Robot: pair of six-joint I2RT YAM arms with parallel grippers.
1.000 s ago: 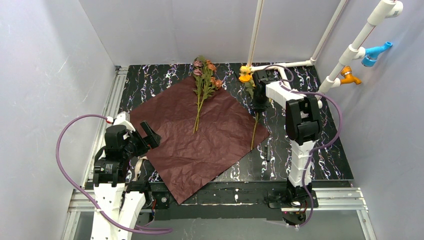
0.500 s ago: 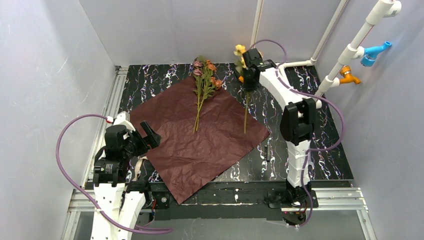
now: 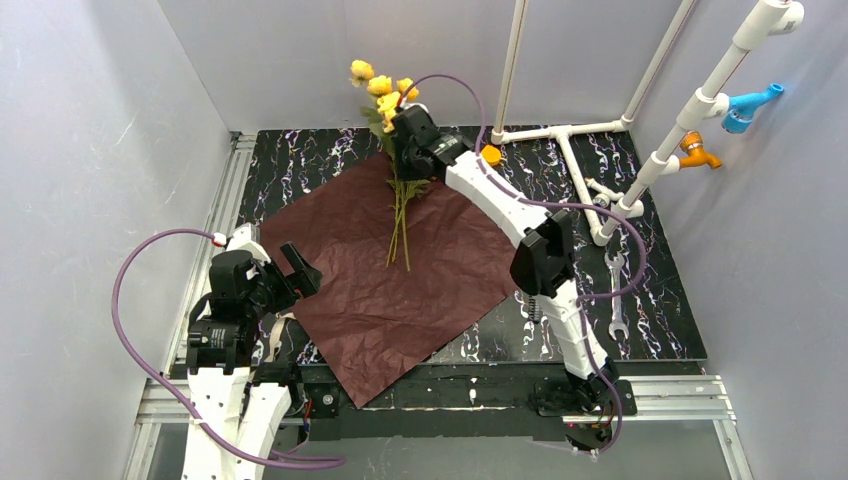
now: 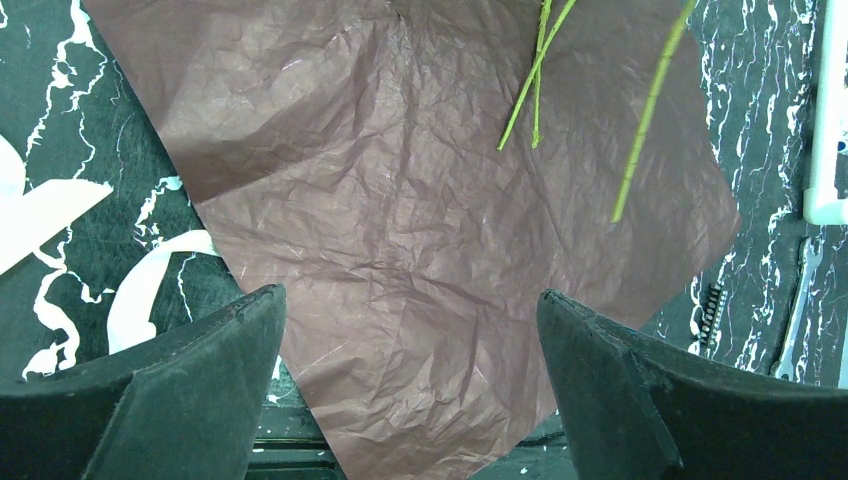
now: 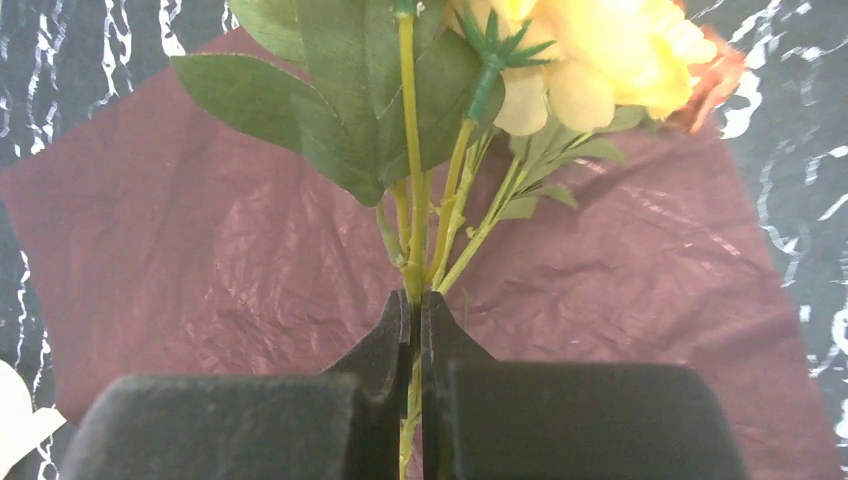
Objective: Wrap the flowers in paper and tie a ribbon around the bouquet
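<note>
My right fingers [image 5: 403, 325] are pressed together on the thin green stem of the yellow flowers [image 5: 600, 60]. I hold them blooms-up over the far part of the paper [image 3: 380, 290], beside the pink-brown stems [image 3: 398, 215] lying there. With so narrow a pinch under top-heavy blooms, the stem could swivel or slip, and its dangling tip could knock the lying stems askew. My left fingers [image 3: 298, 270] are spread wide, holding nothing.

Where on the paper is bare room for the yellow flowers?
Bare: the paper's near half, between the stems and its near corner, and its left side towards the left gripper. Crowded: the far corner, under the right gripper holding flowers.
</note>
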